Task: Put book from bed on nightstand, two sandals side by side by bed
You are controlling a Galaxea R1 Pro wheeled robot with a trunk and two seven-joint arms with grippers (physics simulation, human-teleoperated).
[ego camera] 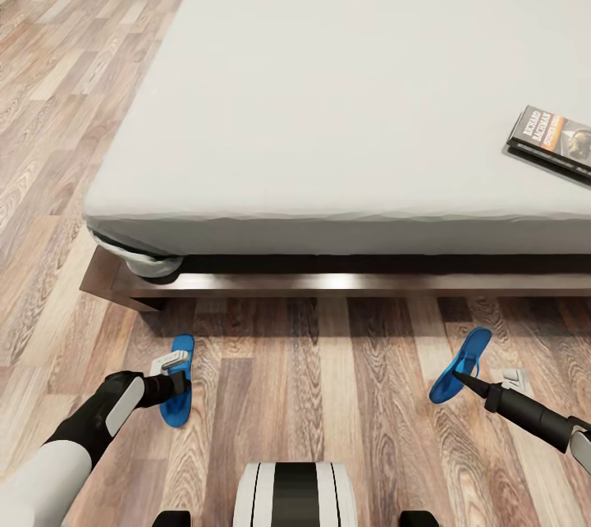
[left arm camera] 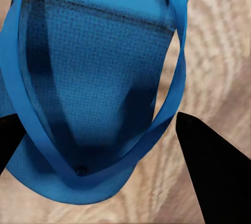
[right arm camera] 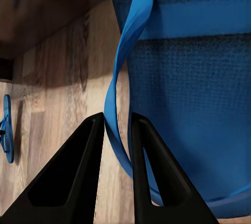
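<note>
Two sandals (ego camera: 177,383) (ego camera: 461,365) are lengthwise toward the bed (ego camera: 345,100); right tilted.

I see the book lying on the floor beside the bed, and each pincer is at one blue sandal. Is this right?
Not fully. The book lies on the bed, on the mattress near its right side, as the head view shows. The rest holds: the left pincer and right pincer are each at a blue sandal.

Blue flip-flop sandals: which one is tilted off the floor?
The bright blue flip-flop sandal at the right gripper, pinched by its strap; the other sandal is off the floor too, at the left gripper.
</note>
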